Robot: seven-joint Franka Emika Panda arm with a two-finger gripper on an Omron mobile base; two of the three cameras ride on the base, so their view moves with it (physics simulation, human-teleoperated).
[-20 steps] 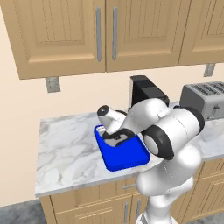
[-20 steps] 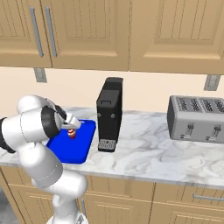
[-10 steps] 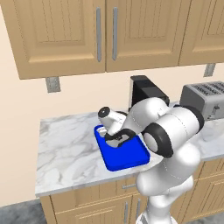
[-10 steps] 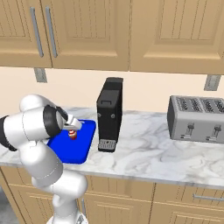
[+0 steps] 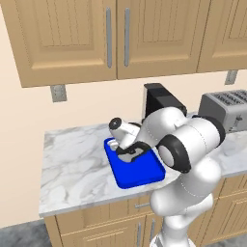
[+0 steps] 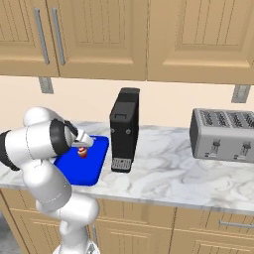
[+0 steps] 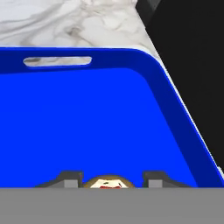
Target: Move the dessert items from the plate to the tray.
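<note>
The pincer (image 7: pixel 112 177) hangs low over the blue tray (image 7: pixel 87 127), its fingertips (image 7: pixel 70 177) slightly apart either side of the red-and-white cupcake (image 7: pixel 108 183); whether they grip it I cannot tell. Farther right stands a black coffee machine (image 6: pixel 124 130).

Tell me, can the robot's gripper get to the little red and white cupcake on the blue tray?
Probably yes. The gripper is already right at the cupcake: in the hand view it sits between the two fingertips, over the blue tray. Nothing stands in between; the tall black appliance is off beside the tray.
</note>
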